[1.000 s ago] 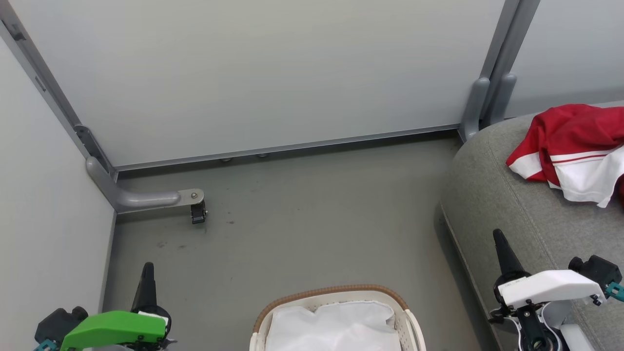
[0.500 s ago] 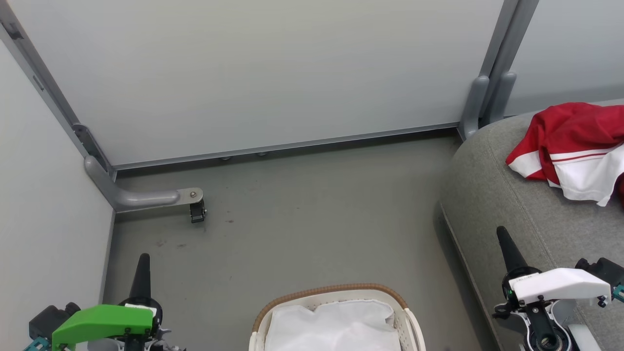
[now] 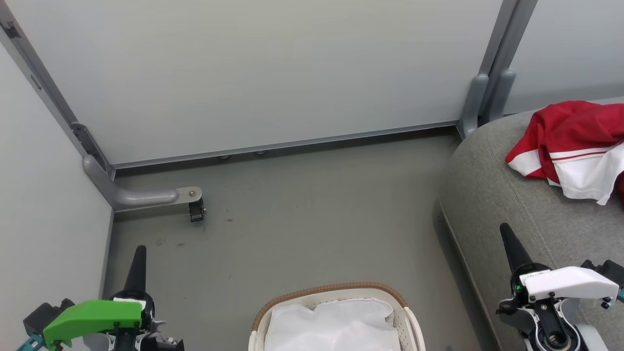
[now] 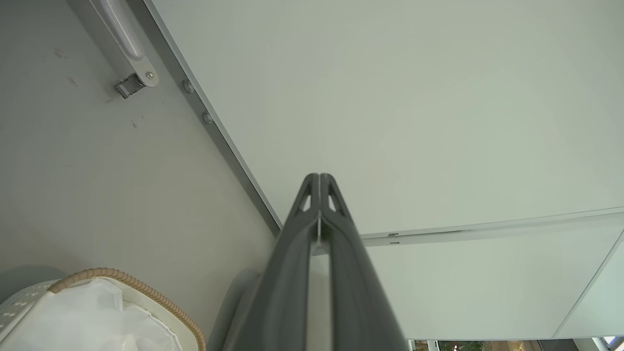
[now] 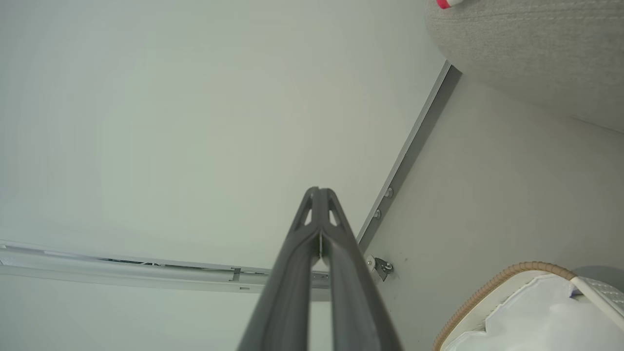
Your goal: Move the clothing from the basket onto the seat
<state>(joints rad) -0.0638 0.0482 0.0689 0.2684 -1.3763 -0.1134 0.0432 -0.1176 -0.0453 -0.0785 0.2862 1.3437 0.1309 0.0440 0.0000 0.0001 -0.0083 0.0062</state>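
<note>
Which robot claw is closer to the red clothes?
Right. The right claw is over the seat edge, near the clothing; the left claw is across the floor, beyond the basket.

Matt grey fabric seat (image 3: 507, 204); woven-rimmed basket (image 3: 331, 288)

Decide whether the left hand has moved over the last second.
Yes. The left hand has drifted left in the head view, away from the basket.

Grey floor (image 3: 302, 229), pale wall panels (image 3: 273, 73) — castor (image 3: 197, 212)
</note>
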